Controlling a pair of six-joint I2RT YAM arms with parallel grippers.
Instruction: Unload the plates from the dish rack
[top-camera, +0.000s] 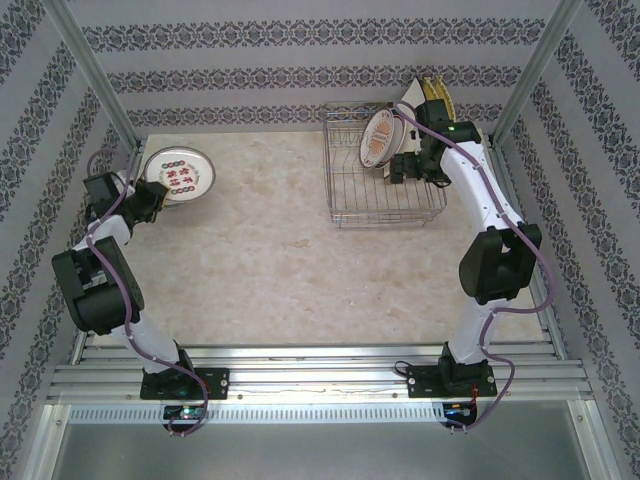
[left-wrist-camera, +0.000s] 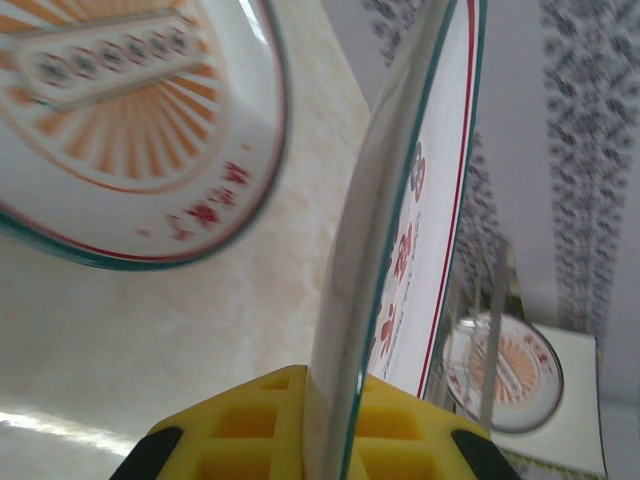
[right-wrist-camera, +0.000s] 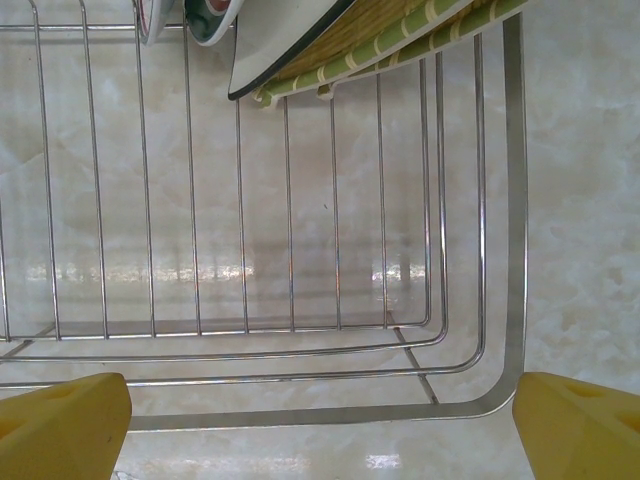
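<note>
Top external view: your left gripper (top-camera: 150, 197) sits at the far-left side of the table (top-camera: 280, 260), and your right gripper (top-camera: 405, 165) hangs over the dish rack (top-camera: 385, 205) at the far-right side. Left wrist view settles the left grip. The yellow fingers (left-wrist-camera: 240, 430) are clenched on the rim of a green-edged round plate (left-wrist-camera: 400, 230), which rises edge-on from between the pads with red markings on the face turned to the right of that view. A second round plate (left-wrist-camera: 130, 110), with an orange sunburst and a green band, lies on the marble-look tabletop just beside the held one. You cannot tell whether the two touch. Right wrist view shows that gripper's yellow fingertips (right-wrist-camera: 60, 425) spread wide at the bottom corners with nothing between them — released, looking down on the rack's wire floor and one rounded corner. Left in the rack are two round patterned plates (top-camera: 380, 138), upright among the prongs just beside the right gripper. At the far end, a white square plate (top-camera: 410, 100) leans with the yellow woven square plates (top-camera: 436, 92) behind it — all well apart from the two plates on the left.
</note>
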